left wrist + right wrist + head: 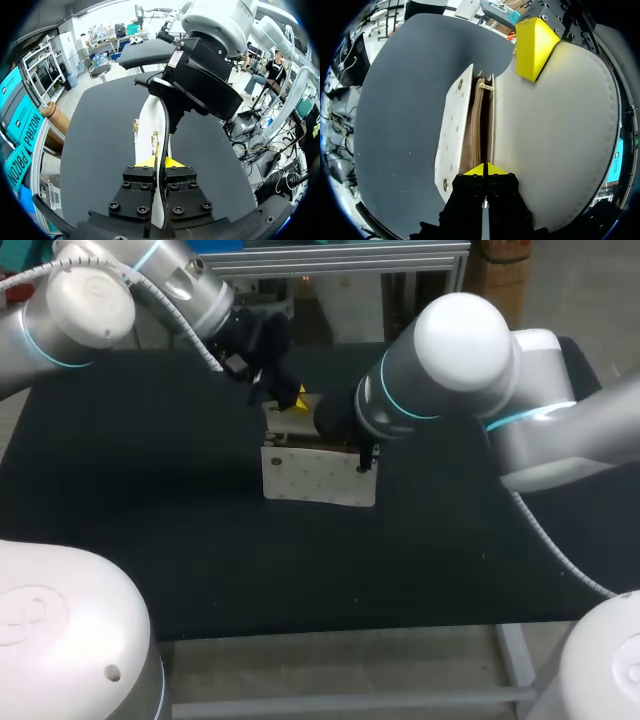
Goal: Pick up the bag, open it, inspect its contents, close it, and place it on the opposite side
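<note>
A white bag (318,477) with small gold studs stands on the black table (140,500) at the middle. Its mouth is open: the right wrist view shows the studded front panel (451,135), the tan lining (479,130) and the wide flap (560,125) folded back. My left gripper (295,400) is shut on the flap's edge, seen as a thin dark line (165,125) running out from its tips (160,161). My right gripper (368,455) has its tips (484,169) pressed together at the near end of the bag's mouth. I cannot see whether they pinch anything.
In the left wrist view, my right arm's black wrist housing (200,80) hangs just beyond the bag. My left gripper's yellow finger (534,47) lies over the flap's far edge. Bare black tabletop surrounds the bag.
</note>
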Controlling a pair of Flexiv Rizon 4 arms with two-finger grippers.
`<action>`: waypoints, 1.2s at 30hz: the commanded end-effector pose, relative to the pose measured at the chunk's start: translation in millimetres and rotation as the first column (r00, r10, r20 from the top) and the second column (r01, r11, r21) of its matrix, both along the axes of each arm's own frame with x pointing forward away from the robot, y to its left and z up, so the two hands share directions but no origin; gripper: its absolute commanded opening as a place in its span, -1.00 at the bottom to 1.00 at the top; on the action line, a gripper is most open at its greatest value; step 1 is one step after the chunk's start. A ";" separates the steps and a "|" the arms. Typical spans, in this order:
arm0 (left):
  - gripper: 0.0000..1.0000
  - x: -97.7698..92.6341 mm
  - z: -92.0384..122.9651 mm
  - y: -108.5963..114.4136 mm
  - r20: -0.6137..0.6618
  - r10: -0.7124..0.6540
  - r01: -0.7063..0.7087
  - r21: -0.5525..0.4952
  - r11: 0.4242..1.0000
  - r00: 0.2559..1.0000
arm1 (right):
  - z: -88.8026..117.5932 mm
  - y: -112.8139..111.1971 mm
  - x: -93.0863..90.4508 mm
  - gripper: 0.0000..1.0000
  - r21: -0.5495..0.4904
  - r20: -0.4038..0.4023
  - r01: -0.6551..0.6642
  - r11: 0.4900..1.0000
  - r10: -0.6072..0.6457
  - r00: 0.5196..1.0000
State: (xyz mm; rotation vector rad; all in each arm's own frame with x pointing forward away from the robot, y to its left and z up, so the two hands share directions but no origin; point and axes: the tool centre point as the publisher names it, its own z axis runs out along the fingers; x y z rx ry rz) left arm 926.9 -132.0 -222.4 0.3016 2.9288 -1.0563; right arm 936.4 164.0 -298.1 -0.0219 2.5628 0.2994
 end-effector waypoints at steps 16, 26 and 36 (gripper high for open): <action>-1.00 -4.2 -1.0 2.3 0.004 0.014 -0.014 -0.009 1.000 1.000 | -19.8 11.1 -5.8 -1.00 -0.021 -0.094 -0.034 0.999 0.032 0.995; -1.00 -7.1 -0.3 3.9 0.012 0.013 -0.012 -0.014 1.000 1.000 | -28.3 14.6 -7.6 -1.00 -0.052 -0.146 -0.034 0.998 0.027 0.989; -1.00 -10.0 -0.1 4.6 0.013 0.006 -0.006 -0.016 1.000 1.000 | -28.0 20.5 6.1 -1.00 -0.059 -0.136 -0.022 0.998 0.014 0.991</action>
